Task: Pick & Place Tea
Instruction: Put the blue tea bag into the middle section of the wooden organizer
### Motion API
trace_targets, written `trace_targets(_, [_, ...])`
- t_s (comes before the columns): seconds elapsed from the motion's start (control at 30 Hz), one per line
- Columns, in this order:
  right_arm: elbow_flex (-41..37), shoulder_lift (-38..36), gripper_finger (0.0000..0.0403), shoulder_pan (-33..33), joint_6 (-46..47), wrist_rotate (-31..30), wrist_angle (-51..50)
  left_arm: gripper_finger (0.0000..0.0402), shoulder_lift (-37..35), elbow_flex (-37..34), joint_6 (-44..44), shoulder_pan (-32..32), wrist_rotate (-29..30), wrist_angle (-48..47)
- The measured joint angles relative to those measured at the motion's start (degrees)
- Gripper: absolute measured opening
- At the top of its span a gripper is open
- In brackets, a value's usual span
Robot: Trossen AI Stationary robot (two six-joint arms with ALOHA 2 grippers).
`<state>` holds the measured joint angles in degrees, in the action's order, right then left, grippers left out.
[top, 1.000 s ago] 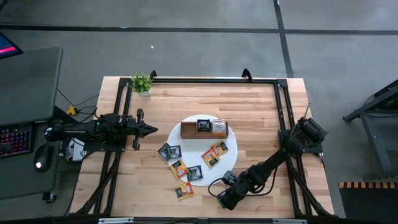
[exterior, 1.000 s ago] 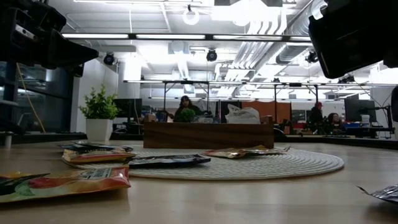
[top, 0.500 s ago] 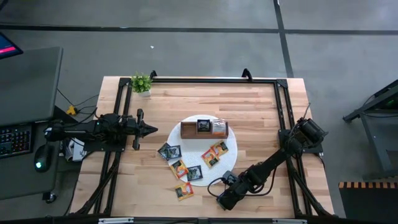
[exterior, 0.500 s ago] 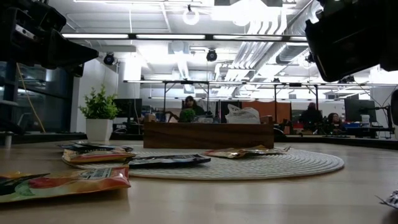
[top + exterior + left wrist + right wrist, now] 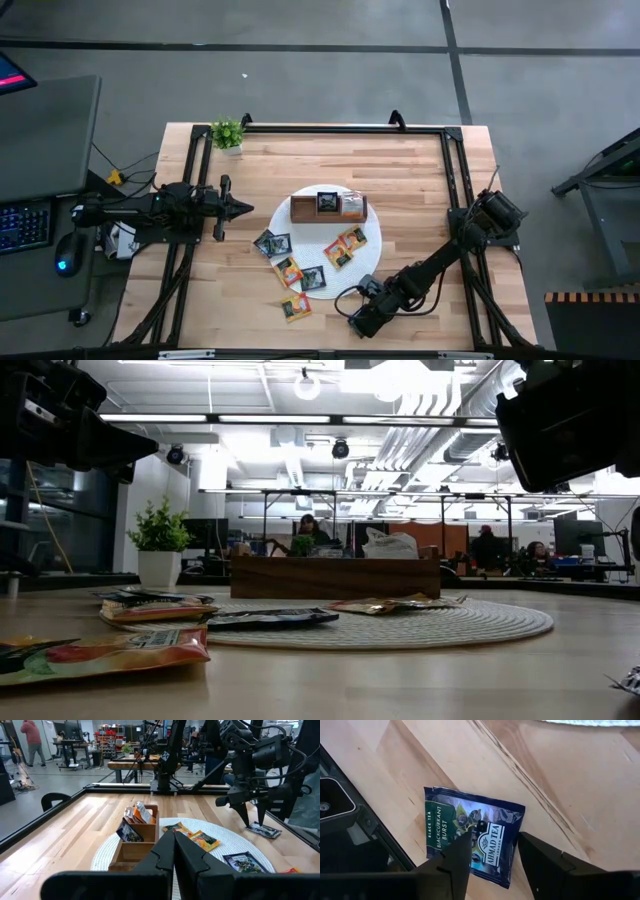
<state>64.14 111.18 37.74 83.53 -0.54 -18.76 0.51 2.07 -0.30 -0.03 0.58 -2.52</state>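
The worktop (image 5: 410,190) was pale wood with a smooth, matt finish and a visible grain, framed by dark metal rails (image 5: 340,128). A round placemat (image 5: 480,622) of pale woven cord looked ribbed and rough. The box (image 5: 131,847) on it was brown wood, smooth and dull. The tea sachets (image 5: 340,247) seemed glossy foil or coated paper, and the dark blue sachet (image 5: 472,834) showed a slight sheen. The right hand (image 5: 492,865) had matt black plastic fingers (image 5: 540,865).
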Motion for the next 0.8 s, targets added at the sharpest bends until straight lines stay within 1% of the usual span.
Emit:
trace_targets(0.13, [-0.07, 0.0, 0.0156, -0.3, -0.51, 0.11, -0.35, 0.0001, 0.0, 0.02, 0.0, 0.01, 0.0, 0.0])
trace_targets(0.8, [0.04, 1.07, 0.0157, -1.15, -5.57, 1.14, -1.89, 0.0001, -0.01, 0.0, -0.01, 0.01, 0.02, 0.0])
